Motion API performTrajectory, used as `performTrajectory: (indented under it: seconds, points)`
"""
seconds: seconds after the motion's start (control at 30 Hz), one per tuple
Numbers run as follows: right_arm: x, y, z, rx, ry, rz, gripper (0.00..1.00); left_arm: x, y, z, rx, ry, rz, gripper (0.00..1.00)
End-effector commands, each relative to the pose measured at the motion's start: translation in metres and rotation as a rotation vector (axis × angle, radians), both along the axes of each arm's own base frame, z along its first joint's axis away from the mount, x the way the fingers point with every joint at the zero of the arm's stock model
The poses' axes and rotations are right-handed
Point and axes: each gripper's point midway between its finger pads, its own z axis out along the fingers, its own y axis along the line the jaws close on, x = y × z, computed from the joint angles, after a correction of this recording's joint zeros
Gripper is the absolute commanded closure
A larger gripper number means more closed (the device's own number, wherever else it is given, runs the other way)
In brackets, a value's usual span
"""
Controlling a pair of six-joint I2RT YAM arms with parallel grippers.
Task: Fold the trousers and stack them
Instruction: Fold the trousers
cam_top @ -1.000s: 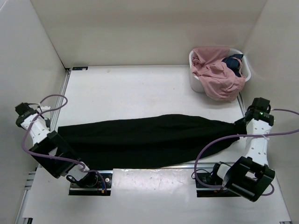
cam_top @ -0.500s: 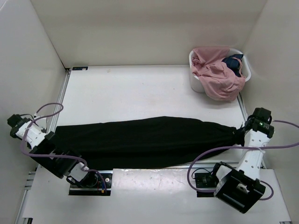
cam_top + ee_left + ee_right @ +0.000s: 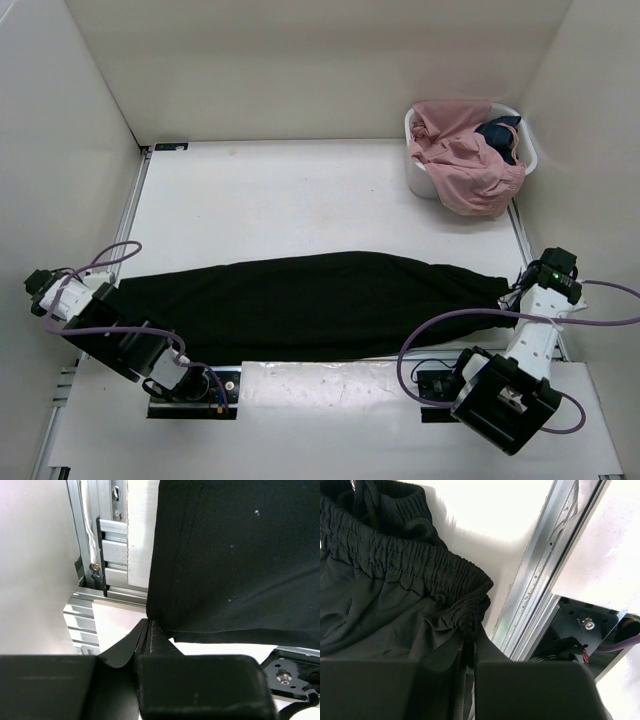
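Black trousers [image 3: 310, 305] lie stretched flat across the near side of the table [image 3: 300, 190], legs apparently doubled together. The left gripper [image 3: 149, 626] is clamped on the leg ends, the right gripper [image 3: 470, 634] on the waist. Crosswise folding and stacking appear not yet done.

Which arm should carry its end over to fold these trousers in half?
Left, probably. The left fingers pinch the thin leg hem of the trousers, a light end to swing across. The right fingers clamp the bulky gathered waistband, which would serve better as the anchor.
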Motion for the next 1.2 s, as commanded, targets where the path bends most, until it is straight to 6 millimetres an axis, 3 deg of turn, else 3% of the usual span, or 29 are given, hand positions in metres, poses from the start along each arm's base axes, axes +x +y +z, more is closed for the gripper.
performTrajectory:
  seconds: [0.0,0.1,0.13,0.2,0.23,0.27,0.33,0.4,0.47,0.53,0.63,0.73,0.83,0.87,0.97,1.0,1.07,1.1,1.17]
  points:
    - [-0.003,-0.008,-0.002,-0.031,0.013,-0.027,1.0,-0.002,0.003,0.001,0.012,-0.008,-0.012,0.86]
    - [0.001,-0.007,-0.005,-0.015,0.002,-0.031,1.0,-0.003,0.002,0.0,0.015,-0.004,-0.033,0.86]
    - [0.005,-0.005,-0.007,0.003,-0.007,-0.006,0.91,-0.005,-0.001,-0.002,0.005,0.001,-0.033,0.86]
    - [0.012,0.003,-0.009,0.059,-0.03,0.055,0.62,-0.01,-0.002,-0.006,0.0,0.031,-0.037,0.79]
    - [0.019,0.006,-0.01,0.074,-0.059,0.08,0.33,-0.01,-0.002,-0.006,0.0,0.031,-0.037,0.77]
    - [0.025,0.012,-0.009,0.106,-0.096,0.111,0.24,-0.012,-0.002,-0.006,0.004,0.039,-0.035,0.7]
    - [0.026,0.014,-0.008,0.113,-0.1,0.13,0.16,-0.011,-0.001,-0.003,0.016,0.036,-0.044,0.61]
    - [0.022,0.014,-0.012,0.11,-0.084,0.137,0.09,-0.008,0.005,0.014,0.052,0.016,-0.043,0.51]
    - [0.019,0.019,-0.017,0.127,-0.08,0.139,0.04,-0.004,0.008,0.026,0.073,-0.008,-0.046,0.5]
    - [0.02,0.023,-0.023,0.148,-0.091,0.136,0.02,0.007,0.015,0.043,0.1,-0.058,-0.054,0.47]
    - [0.019,0.028,-0.038,0.166,-0.101,0.113,0.01,0.02,0.009,0.056,0.084,-0.103,-0.09,0.45]
    - [0.021,0.022,-0.05,0.15,-0.09,0.082,0.01,0.036,-0.003,0.055,0.063,-0.111,-0.118,0.45]
    - [0.026,0.018,-0.06,0.143,-0.089,0.068,0.01,0.049,-0.027,0.039,-0.011,-0.128,-0.127,0.45]
    - [0.031,0.019,-0.063,0.144,-0.094,0.072,0.02,0.054,-0.042,0.028,-0.057,-0.116,-0.154,0.45]
    - [0.024,0.014,-0.075,0.103,0.0,0.061,0.12,0.064,-0.067,0.004,-0.108,-0.1,-0.156,0.45]
    - [0.031,0.015,-0.077,0.089,0.005,0.082,0.23,0.068,-0.078,-0.015,-0.078,-0.074,-0.175,0.43]
    - [0.034,0.018,-0.079,0.094,0.009,0.091,0.27,0.071,-0.085,-0.023,-0.057,-0.043,-0.197,0.43]
    - [0.036,0.017,-0.081,0.096,0.007,0.08,0.33,0.07,-0.09,-0.037,-0.049,-0.022,-0.207,0.43]
    - [0.034,0.02,-0.086,0.106,0.035,0.066,0.56,0.071,-0.091,-0.044,-0.007,0.015,-0.208,0.43]
